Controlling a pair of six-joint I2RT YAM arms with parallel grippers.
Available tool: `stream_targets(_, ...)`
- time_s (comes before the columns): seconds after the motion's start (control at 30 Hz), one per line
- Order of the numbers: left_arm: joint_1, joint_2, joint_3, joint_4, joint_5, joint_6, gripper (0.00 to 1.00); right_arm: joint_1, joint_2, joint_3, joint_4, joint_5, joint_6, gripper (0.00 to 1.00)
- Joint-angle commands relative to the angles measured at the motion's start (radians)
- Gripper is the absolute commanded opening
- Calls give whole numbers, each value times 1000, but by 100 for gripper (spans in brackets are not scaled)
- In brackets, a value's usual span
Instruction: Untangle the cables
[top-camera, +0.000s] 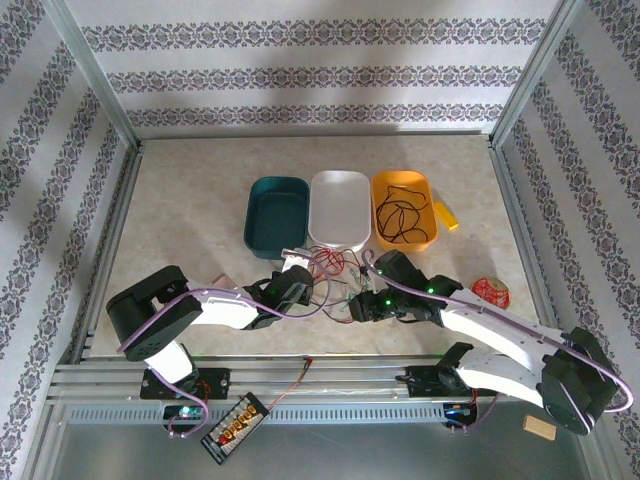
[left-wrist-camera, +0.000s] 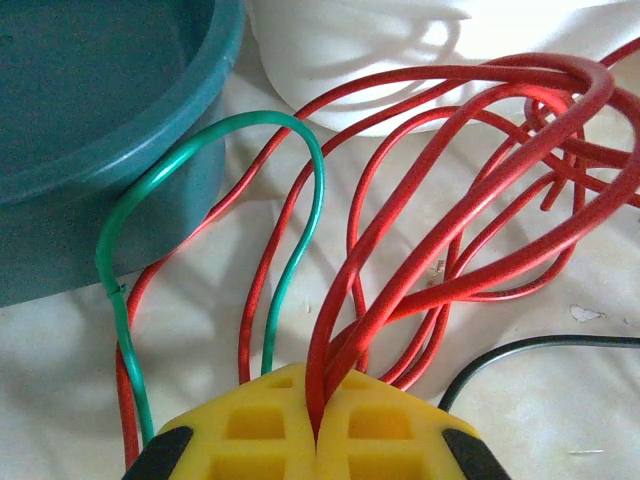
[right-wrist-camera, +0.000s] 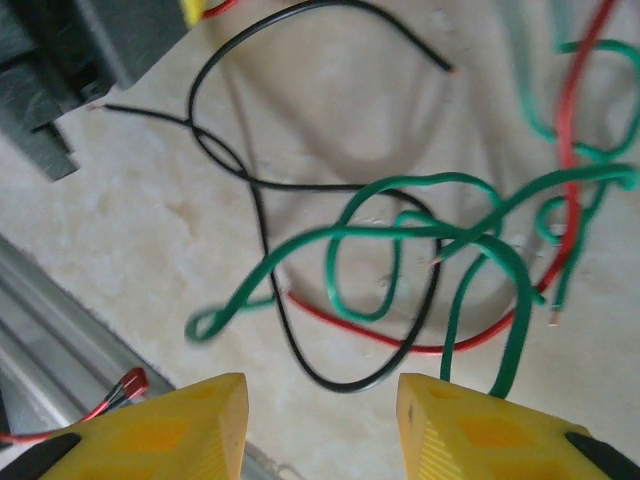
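Partly done, as judged: some black cables (top-camera: 400, 215) are laid in the orange tub (top-camera: 431, 226). A red-green-black tangle (top-camera: 335, 268) is left on the table (top-camera: 200, 220). Red cables (left-wrist-camera: 450, 200) are clamped in the left gripper (left-wrist-camera: 318, 425). The right gripper (right-wrist-camera: 322, 400) is spread, empty, above the tangle.

The cables (top-camera: 328, 264) lie on the table (top-camera: 190, 200) just before a row of tubs (top-camera: 338, 208).
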Motion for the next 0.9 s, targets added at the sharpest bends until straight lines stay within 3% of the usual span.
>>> stream_targets(0.0, 2, -2, 5, 0, -27, -8, 0, -23, 14, -30, 4, -7, 31, 43)
stream_targets(0.43, 2, 6, 16, -7, -24, -5, 0, -31, 152, 24, 15, -98, -34, 39)
stream_targets(0.6, 2, 5, 14, -5, -26, -9, 0, -32, 197, 39, 31, -76, -56, 36)
stream_targets(0.7, 1, 5, 13, -4, -26, -8, 0, -31, 213, 41, 59, -65, -53, 29)
stream_targets(0.8, 2, 5, 14, -7, -26, -9, 0, -29, 211, 39, 67, -51, -51, 10)
stream_targets(0.87, 2, 6, 14, -8, -27, -9, 0, -27, 195, 32, 69, -38, -45, 3)
